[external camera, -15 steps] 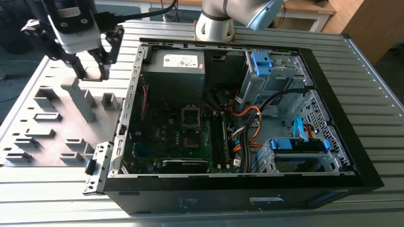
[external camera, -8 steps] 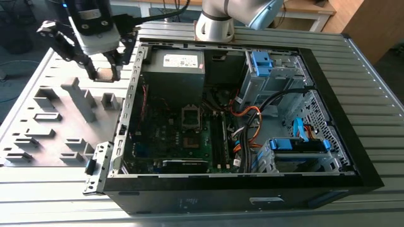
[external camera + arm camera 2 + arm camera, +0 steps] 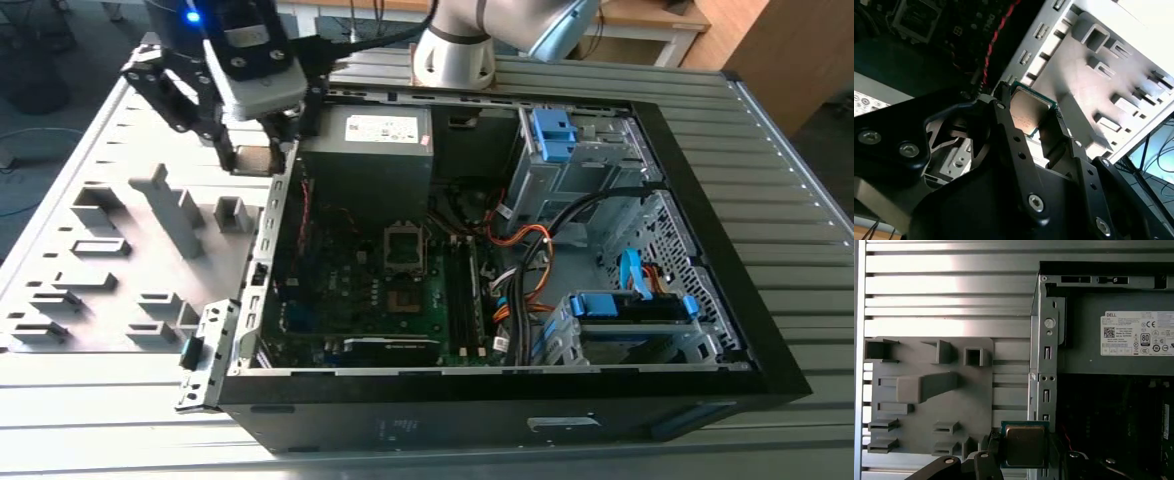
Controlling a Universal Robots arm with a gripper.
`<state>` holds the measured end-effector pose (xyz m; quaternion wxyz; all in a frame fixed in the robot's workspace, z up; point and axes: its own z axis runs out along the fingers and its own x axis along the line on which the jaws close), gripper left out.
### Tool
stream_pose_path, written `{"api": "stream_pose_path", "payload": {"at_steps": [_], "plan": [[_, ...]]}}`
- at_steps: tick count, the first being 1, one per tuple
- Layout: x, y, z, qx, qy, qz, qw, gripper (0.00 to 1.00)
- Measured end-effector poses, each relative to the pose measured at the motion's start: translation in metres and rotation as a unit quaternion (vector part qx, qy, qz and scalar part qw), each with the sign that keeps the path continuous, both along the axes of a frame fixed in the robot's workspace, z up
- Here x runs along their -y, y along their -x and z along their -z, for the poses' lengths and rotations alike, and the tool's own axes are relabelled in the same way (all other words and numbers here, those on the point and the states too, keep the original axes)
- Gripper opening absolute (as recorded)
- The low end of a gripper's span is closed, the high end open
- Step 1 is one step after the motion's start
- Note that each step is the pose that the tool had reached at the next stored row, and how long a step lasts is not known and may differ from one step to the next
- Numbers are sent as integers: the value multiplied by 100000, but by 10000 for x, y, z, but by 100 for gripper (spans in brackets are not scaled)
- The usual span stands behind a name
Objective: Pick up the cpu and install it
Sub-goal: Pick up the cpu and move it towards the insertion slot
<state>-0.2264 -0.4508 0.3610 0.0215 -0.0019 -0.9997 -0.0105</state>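
The cpu [image 3: 1024, 445] is a small square chip with a pale metal top and green edge, held flat between my gripper [image 3: 1024, 452] fingers; it also shows in the second wrist view as the cpu [image 3: 1026, 112] between the black fingers [image 3: 1004, 125]. In the exterior view my gripper [image 3: 254, 155] hangs above the left wall of the open computer case [image 3: 280, 200], shut on the cpu [image 3: 251, 158]. The dark square socket [image 3: 407, 247] lies on the motherboard inside the case, lower and to the exterior view's right of the gripper.
A grey parts holder [image 3: 120, 250] with raised slots lies on the slatted table at the exterior view's left. The labelled power-supply box [image 3: 374, 140] fills the case's far corner. Cables [image 3: 521, 270] and blue drive bays [image 3: 627, 305] crowd the case's right half.
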Motion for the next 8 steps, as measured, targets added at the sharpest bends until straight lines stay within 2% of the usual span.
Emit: {"api": "stream_pose_path", "payload": {"at_steps": [8], "plan": [[19,-288,2,-445,-3,-4,99999,47]]}}
